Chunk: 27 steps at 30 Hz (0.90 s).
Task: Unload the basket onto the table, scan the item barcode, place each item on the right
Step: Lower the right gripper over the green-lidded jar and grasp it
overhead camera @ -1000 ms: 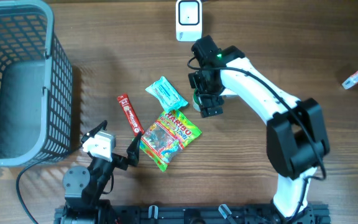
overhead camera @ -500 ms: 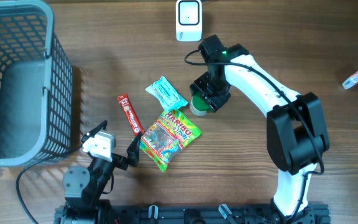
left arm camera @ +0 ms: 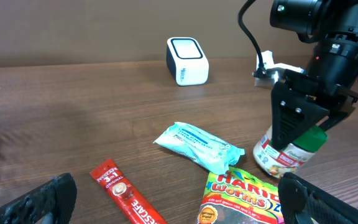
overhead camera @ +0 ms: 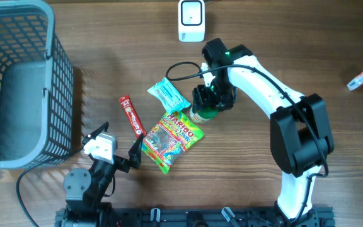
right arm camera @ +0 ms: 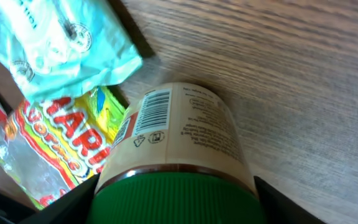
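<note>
Setting: robotics lab bench dressed as a shop checkout.

Evidence:
- Wood-grain table (overhead camera: 106, 38) carries a grey plastic shopping basket (overhead camera: 50, 38) and a white countertop barcode scanner (overhead camera: 191, 20).
- Loose retail goods lie on it: Haribo worms bag (overhead camera: 172, 140), Nescafé 3-in-1 stick (overhead camera: 131, 116), teal sealed packet (overhead camera: 168, 94), green-lidded jar (left arm camera: 289, 152) with printed barcode (right arm camera: 152, 112).
- The right arm (overhead camera: 263, 82) and left arm (overhead camera: 90, 183) rise from a black rail (overhead camera: 188, 217) at the table's near edge.

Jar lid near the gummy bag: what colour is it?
The jar lid is green, shown best in the right wrist view.
</note>
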Each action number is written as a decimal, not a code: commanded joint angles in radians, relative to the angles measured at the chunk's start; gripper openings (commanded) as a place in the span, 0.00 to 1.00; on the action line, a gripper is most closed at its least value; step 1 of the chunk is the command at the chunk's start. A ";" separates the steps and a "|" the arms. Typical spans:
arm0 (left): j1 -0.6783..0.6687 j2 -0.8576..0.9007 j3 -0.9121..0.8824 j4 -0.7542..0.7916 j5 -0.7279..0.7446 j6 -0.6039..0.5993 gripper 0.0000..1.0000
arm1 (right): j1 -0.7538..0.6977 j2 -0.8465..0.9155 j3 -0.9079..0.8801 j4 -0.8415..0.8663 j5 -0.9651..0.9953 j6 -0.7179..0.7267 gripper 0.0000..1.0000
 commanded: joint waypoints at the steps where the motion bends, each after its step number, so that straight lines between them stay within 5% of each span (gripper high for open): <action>1: -0.003 -0.003 -0.005 0.002 -0.009 -0.010 1.00 | -0.003 -0.002 0.004 -0.012 0.037 -0.057 0.99; 6: -0.003 -0.003 -0.005 0.002 -0.009 -0.010 1.00 | -0.003 -0.010 0.120 -0.119 0.043 0.037 1.00; 13: -0.003 -0.003 -0.005 0.002 -0.009 -0.010 1.00 | -0.003 -0.023 0.296 -0.304 0.044 0.360 1.00; 19: -0.003 -0.003 -0.005 0.002 -0.009 -0.010 1.00 | -0.002 -0.022 0.280 -0.355 0.051 0.884 1.00; 24: -0.003 -0.003 -0.005 0.002 -0.009 -0.010 1.00 | 0.011 -0.022 0.280 -0.408 0.089 0.921 1.00; 27: -0.003 -0.003 -0.005 0.002 -0.009 -0.010 1.00 | 0.030 -0.022 0.280 -0.458 0.089 1.074 1.00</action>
